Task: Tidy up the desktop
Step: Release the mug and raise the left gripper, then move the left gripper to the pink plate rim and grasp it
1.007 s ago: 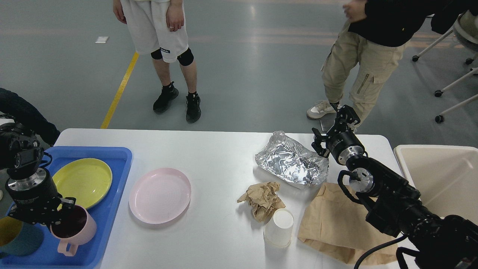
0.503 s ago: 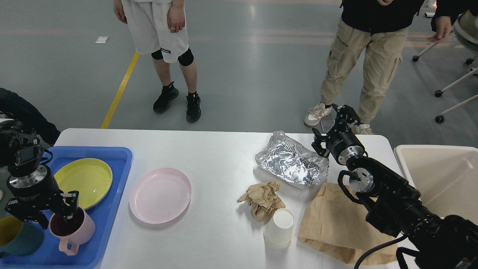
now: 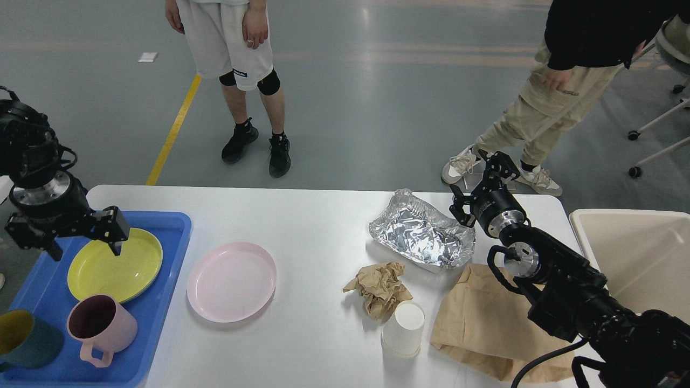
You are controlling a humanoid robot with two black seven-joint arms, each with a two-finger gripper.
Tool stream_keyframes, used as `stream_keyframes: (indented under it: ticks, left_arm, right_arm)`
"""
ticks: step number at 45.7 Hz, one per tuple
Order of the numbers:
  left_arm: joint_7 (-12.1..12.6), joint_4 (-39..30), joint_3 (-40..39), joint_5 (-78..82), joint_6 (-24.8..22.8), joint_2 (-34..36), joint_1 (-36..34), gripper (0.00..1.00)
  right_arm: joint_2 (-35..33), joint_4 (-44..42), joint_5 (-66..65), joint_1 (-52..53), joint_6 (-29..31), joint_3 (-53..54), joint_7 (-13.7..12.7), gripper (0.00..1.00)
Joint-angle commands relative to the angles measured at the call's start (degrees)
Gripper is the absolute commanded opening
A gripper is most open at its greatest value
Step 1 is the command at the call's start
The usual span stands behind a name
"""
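The white desktop holds a pink plate, a crumpled foil container, a crumpled brown paper wad, an upside-down white paper cup and a flat brown paper bag. My left gripper is open and empty, raised above the yellow plate in the blue tray. A pink mug stands upright in the tray, free of the gripper. My right gripper is open and empty, just beside the foil container's right end.
A teal mug stands in the tray's near left corner. A cream bin sits off the table's right end. Two people stand on the floor beyond the far edge.
My left gripper has let go of the pink mug and risen up and back over the yellow plate. The mug stays in the tray. My right arm has not moved.
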Motion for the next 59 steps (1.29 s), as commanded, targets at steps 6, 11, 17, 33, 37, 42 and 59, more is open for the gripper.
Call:
stream_keyframes:
  ticks: [6, 11, 17, 33, 37, 42, 59]
  left_arm:
    - [0.0, -8.5, 1.6, -0.9, 1.5, -7.3, -9.3, 0.94]
    - [0.1, -9.3, 1.3, -1.0, 4.4, -10.4, -8.9, 0.94]
    - [0.5, -8.4, -0.6, -1.8, 6.6, -12.4, -4.0, 0.93]
    - [1.1, -1.9, -10.3, -1.9, 12.2, -12.5, 8.0, 0.91]
    - [1.1, -1.7, -11.6, -1.9, 13.8, -13.5, 10.5, 0.91]
    - [2.7, -1.5, -12.3, -1.9, 14.7, -14.2, 14.0, 0.91]
    - [10.5, 3.1, -18.3, -1.9, 15.2, -13.0, 21.1, 0.91]
  right_arm:
    - [0.0, 0.0, -0.1, 0.0, 0.0, 0.0, 0.0, 1.0]
    - [0.0, 0.0, 0.0, 0.0, 0.0, 0.0, 0.0, 1.0]
    - [0.0, 0.0, 0.0, 0.0, 0.0, 0.0, 0.0, 1.0]
    - [0.0, 0.0, 0.0, 0.0, 0.0, 0.0, 0.0, 1.0]
    - [0.0, 0.0, 0.0, 0.0, 0.0, 0.0, 0.0, 1.0]
    - [0.0, 0.0, 0.0, 0.0, 0.0, 0.0, 0.0, 1.0]
    - [0.0, 0.0, 0.0, 0.0, 0.0, 0.0, 0.0, 1.0]
